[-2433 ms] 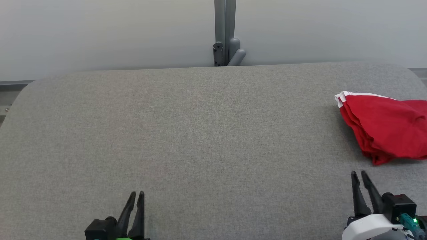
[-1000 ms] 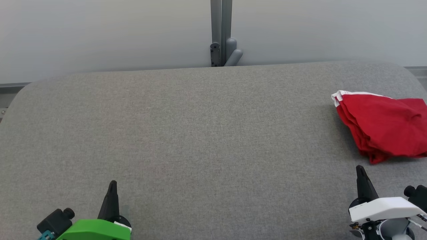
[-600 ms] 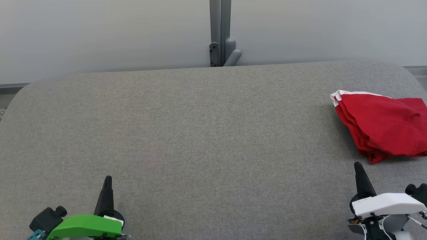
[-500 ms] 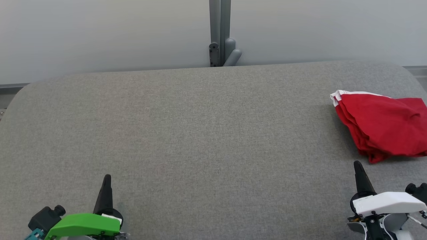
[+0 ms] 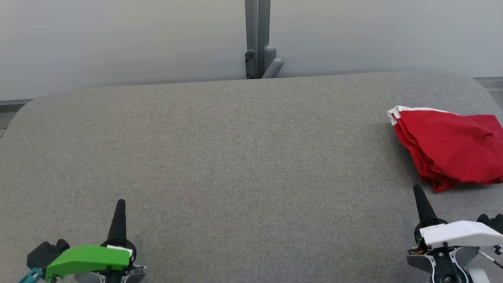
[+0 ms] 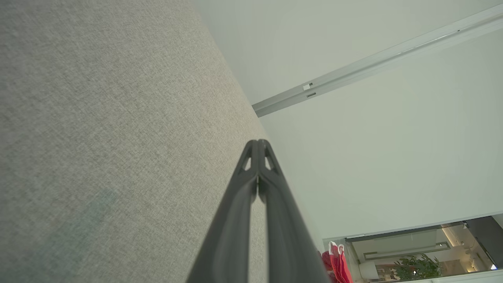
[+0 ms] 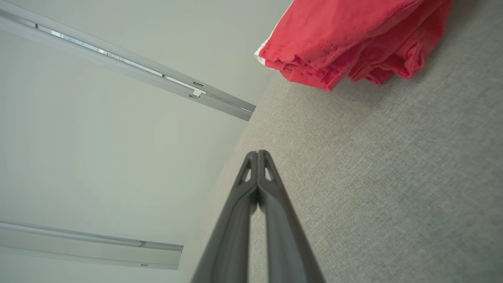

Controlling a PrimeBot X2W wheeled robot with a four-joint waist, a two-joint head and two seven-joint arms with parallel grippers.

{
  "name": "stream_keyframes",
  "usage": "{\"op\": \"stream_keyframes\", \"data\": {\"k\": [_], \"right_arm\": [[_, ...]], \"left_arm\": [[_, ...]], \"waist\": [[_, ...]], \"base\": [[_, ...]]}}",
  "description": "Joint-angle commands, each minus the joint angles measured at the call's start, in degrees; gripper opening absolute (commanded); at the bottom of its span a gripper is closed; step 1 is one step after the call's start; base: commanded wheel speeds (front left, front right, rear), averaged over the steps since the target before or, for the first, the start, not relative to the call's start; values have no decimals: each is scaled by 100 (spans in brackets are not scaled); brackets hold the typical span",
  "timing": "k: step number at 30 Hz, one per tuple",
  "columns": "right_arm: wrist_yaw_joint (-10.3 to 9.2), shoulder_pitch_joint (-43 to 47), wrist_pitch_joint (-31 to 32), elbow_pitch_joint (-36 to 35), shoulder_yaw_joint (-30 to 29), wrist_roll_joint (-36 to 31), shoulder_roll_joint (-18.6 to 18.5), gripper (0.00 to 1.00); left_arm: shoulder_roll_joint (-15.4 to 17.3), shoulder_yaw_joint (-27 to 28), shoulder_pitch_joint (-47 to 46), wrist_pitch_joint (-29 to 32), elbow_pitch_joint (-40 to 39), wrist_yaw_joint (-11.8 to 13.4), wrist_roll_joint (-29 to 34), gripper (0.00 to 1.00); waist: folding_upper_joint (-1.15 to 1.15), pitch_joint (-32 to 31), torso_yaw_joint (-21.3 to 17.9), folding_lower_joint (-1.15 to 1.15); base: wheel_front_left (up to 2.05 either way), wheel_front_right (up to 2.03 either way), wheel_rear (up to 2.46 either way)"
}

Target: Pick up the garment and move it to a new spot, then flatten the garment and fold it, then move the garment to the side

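Broadly, a grey fabric table (image 5: 251, 157) spans most of the head view, with a pale wall (image 5: 118, 39) along the top behind it; a red garment (image 5: 452, 149) with a white edge lies bunched on the table at the right edge of the frame; a grey post (image 5: 257, 35) stands at top centre; the left gripper (image 5: 120, 202) sits lower left, jaws pressed together on nothing; the right gripper (image 5: 416, 189) sits lower right, likewise clenched and empty, its tip near the garment's lower corner but apart from it.

High head, low wrists, common garment (image 5: 448, 145)
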Motion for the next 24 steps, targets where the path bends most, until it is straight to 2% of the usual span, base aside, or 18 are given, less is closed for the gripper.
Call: {"op": "stream_keyframes", "data": {"k": [1, 24], "right_arm": [[-2, -133, 40, -27, 3, 162, -36, 0], [-1, -281, 357, 8, 24, 1464, -49, 0]], "left_arm": [[48, 51, -148, 42, -50, -43, -170, 0], [38, 276, -321, 348, -70, -66, -1243, 0]], "waist": [[35, 0, -2, 0], [46, -6, -42, 0]], "base": [[0, 0, 0], [0, 0, 0]]}}
